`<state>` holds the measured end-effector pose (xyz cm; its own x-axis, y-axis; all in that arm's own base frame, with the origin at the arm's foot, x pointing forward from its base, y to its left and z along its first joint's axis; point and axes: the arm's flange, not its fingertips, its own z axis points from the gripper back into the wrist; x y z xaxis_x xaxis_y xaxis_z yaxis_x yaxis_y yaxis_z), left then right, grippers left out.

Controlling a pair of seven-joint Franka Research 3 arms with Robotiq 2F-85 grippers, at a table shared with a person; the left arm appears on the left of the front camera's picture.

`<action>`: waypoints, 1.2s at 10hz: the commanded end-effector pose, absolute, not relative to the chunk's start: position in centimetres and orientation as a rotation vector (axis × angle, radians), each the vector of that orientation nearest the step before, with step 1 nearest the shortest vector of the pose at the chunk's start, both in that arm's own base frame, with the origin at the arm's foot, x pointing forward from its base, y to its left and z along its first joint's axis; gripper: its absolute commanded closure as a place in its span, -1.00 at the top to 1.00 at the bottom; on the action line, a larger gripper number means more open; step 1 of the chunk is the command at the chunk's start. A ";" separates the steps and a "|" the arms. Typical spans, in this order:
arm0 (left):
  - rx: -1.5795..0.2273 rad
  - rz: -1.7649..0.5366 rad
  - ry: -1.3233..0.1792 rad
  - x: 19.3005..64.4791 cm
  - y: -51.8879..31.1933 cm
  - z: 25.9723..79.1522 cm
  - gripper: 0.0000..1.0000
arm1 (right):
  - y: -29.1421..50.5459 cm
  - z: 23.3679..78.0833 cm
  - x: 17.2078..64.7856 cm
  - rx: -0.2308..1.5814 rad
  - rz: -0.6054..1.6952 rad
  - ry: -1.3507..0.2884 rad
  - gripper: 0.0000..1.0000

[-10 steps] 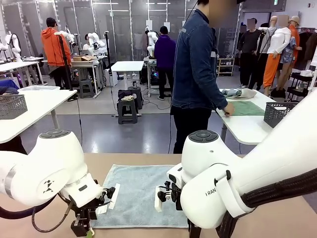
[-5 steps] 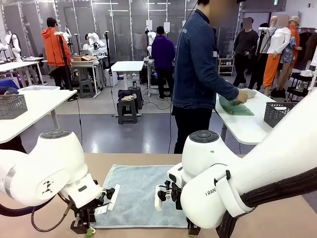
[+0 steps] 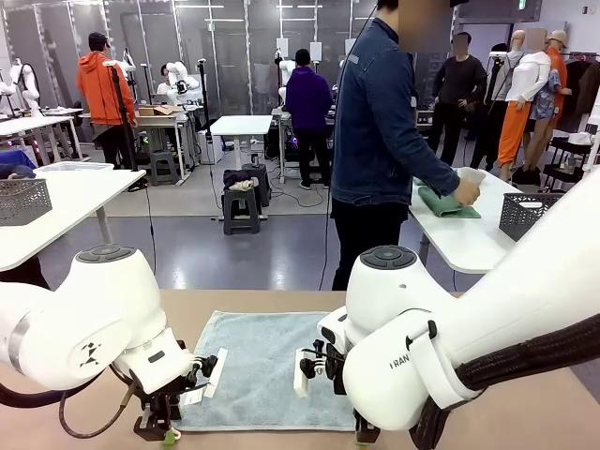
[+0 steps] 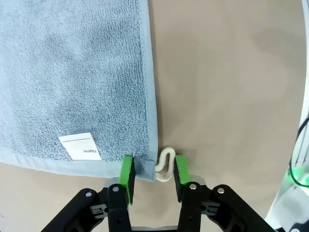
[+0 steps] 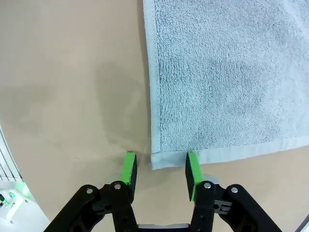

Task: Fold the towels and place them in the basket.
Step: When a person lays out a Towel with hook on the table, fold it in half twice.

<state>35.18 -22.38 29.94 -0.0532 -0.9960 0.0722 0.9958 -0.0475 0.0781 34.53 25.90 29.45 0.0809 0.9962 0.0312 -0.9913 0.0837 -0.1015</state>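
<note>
Light blue towel (image 3: 267, 370) spread flat, unfolded

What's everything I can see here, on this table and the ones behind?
Light blue towel: one, flat on the tan table.
White tag: one, on that towel near a corner.
Loop: one, cream, at that corner.
Green towel: one, folded, far white table, by the person's hand.
Basket: one, dark grey, beside it.
Other basket: one, dark grey, left white table.
Person: one, denim jacket, far side.
Left gripper: black, green pads, open astride the loop corner.
Right gripper: same, open astride another corner.
</note>
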 end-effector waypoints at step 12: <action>0.009 -1.620 -0.119 35.5 -22.5 30.1 -0.98 | 25.8 29.6 34.7 -0.032 1.494 -0.107 -1.00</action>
